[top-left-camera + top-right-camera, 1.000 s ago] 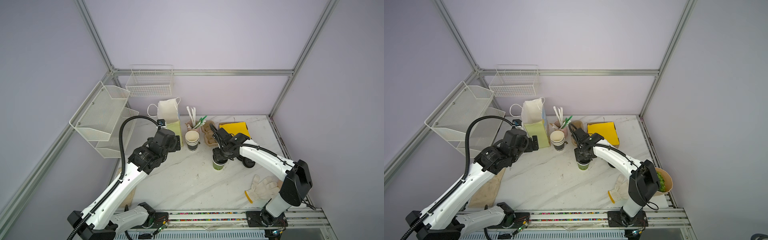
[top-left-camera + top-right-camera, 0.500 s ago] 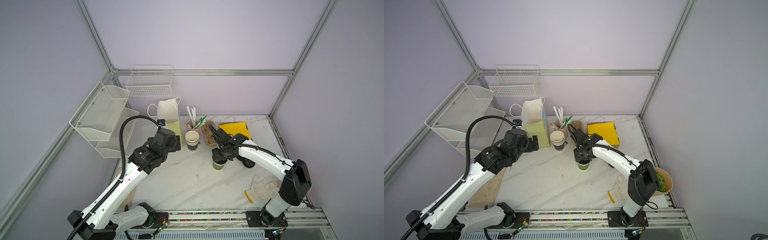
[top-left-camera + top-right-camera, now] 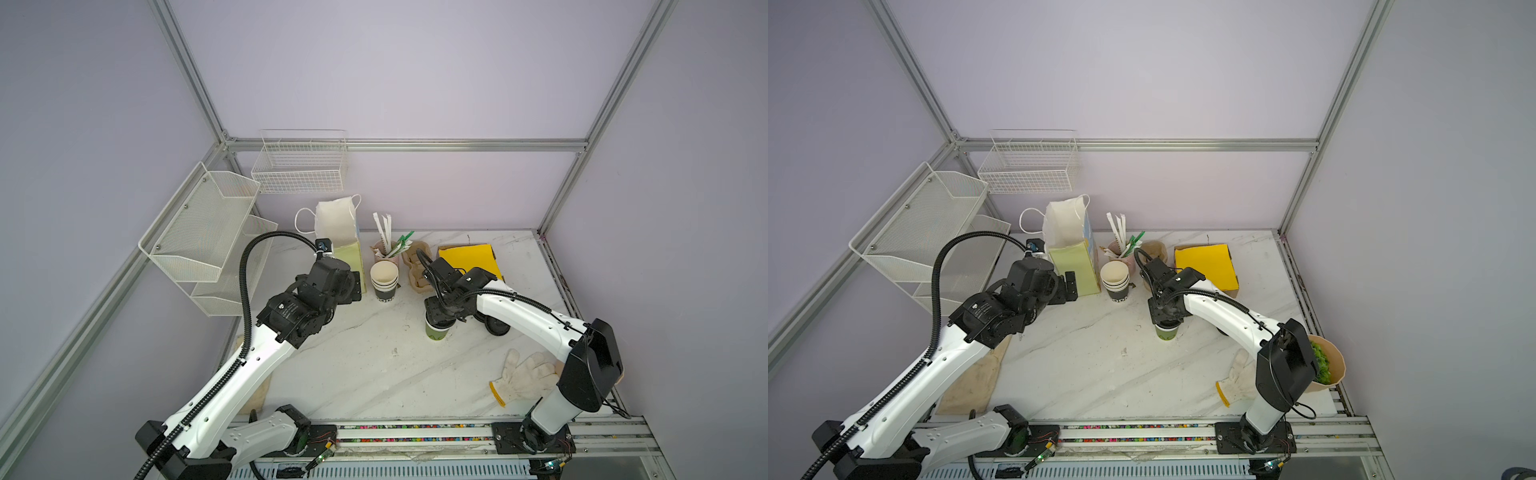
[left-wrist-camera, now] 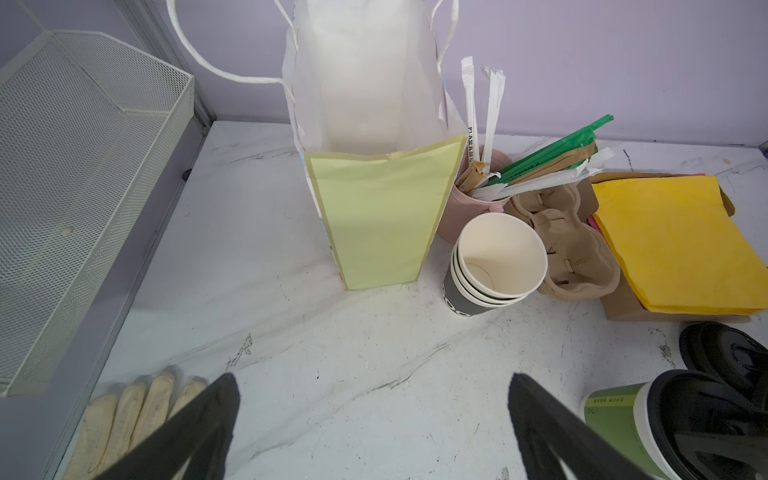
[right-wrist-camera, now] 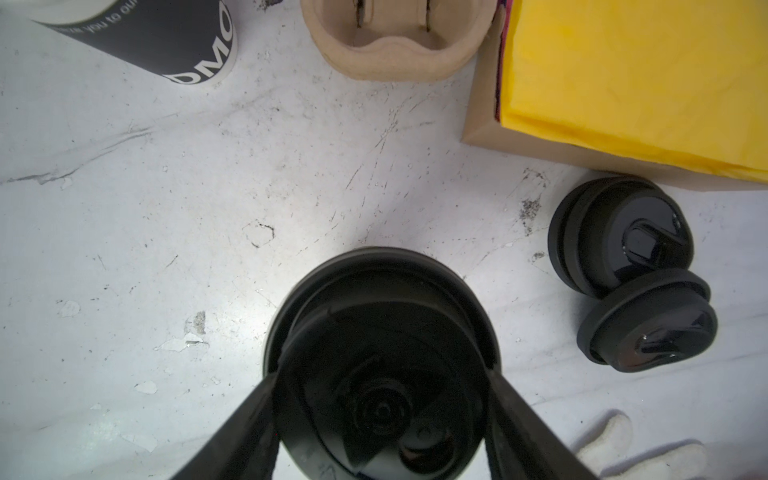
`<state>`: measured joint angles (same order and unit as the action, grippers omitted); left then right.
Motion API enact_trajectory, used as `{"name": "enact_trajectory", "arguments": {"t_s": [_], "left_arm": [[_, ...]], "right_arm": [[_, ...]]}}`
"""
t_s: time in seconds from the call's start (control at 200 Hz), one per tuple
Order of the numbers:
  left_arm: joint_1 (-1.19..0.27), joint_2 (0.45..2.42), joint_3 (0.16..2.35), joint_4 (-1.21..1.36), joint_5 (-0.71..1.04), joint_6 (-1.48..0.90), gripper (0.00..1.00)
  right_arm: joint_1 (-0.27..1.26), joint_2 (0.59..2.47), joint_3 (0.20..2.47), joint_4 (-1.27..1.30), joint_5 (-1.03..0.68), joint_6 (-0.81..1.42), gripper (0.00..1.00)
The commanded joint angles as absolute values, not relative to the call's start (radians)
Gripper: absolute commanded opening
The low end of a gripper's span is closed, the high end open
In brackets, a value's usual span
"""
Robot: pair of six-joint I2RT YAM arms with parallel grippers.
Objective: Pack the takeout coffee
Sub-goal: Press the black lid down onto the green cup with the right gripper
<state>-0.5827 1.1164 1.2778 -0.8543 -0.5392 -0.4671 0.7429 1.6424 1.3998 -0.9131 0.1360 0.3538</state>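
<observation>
Green takeout coffee stands upright on the tabletop, right gripper closed only on its black lid, left gripper wide open and empty before the paper bag; risk: on lifting, lid may pop off and cup tip, as nothing holds the body.
</observation>
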Motion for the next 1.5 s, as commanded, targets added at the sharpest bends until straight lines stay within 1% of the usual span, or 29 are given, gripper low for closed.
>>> {"name": "enact_trajectory", "arguments": {"t_s": [0.0,0.455,0.79,1.12,1.28,1.495], "left_arm": [[-0.577,1.117,1.248,-0.827,-0.545,-0.449,1.0],[-0.577,1.115,1.247,-0.827,-0.546,-0.448,1.0],[-0.576,1.117,1.247,-0.828,-0.543,-0.446,1.0],[-0.576,1.118,1.247,-0.827,-0.545,-0.445,1.0],[-0.576,1.118,1.247,-0.828,-0.545,-0.444,1.0],[-0.577,1.121,1.247,-0.827,-0.542,-0.443,1.0]], "right_arm": [[0.75,1.631,1.375,-0.942,0.152,0.368,0.64],[0.754,1.608,1.371,-0.93,0.116,0.382,0.64],[0.763,1.602,1.397,-0.943,0.155,0.392,0.64],[0.769,1.614,1.344,-0.911,0.138,0.39,0.64],[0.769,1.618,1.333,-0.913,0.163,0.39,0.64],[0.769,1.629,1.31,-0.902,0.125,0.397,0.65]]}}
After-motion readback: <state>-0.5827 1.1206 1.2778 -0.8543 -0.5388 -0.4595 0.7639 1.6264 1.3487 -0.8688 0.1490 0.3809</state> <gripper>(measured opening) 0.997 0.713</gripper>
